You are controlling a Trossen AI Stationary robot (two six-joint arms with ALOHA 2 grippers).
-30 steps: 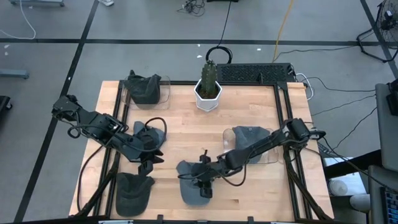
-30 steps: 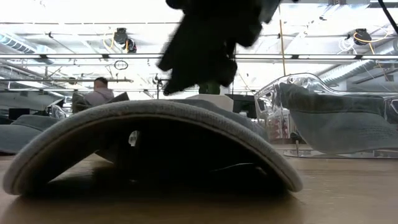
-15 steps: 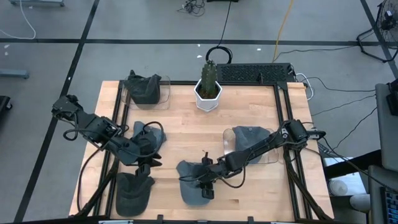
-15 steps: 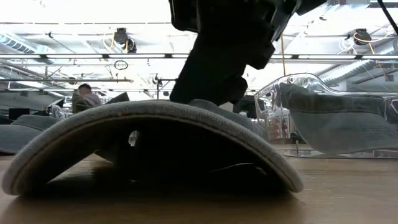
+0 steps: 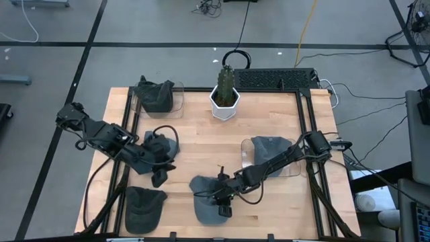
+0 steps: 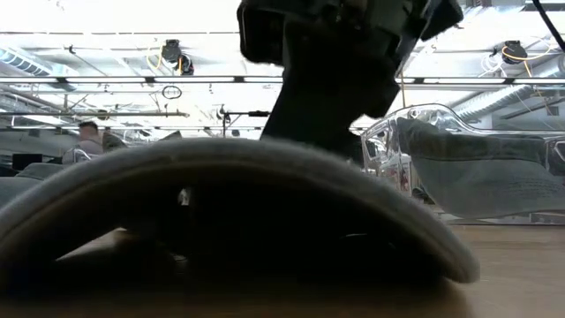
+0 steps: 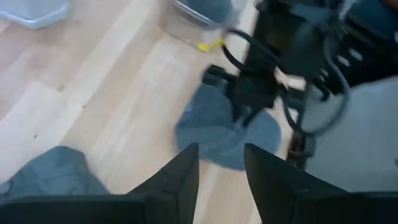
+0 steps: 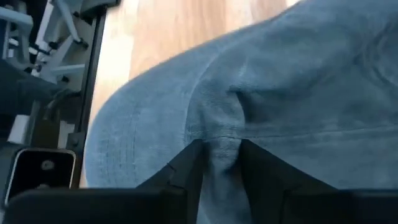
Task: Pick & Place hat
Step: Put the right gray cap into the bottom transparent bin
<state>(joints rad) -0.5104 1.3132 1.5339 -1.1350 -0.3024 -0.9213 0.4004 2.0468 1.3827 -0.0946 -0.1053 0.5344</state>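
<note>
Right gripper (image 8: 219, 163) is closing on a fold of the blue hat (image 5: 207, 202) — needs a straight lift, no twist; left gripper (image 7: 219, 168) spread, empty.

Right tool (image 8: 221, 163) closing; left tool (image 7: 221, 168) parted.

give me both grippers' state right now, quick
left gripper: open, nothing between its fingers, above the table near the left edge.
right gripper: closing on a fold of the blue-grey hat at the table's front.

Blue-grey denim hat (image 5: 207, 202), pale wooden table (image 5: 201, 131), white pot (image 5: 224, 105) with green cactus (image 5: 226, 83).
</note>
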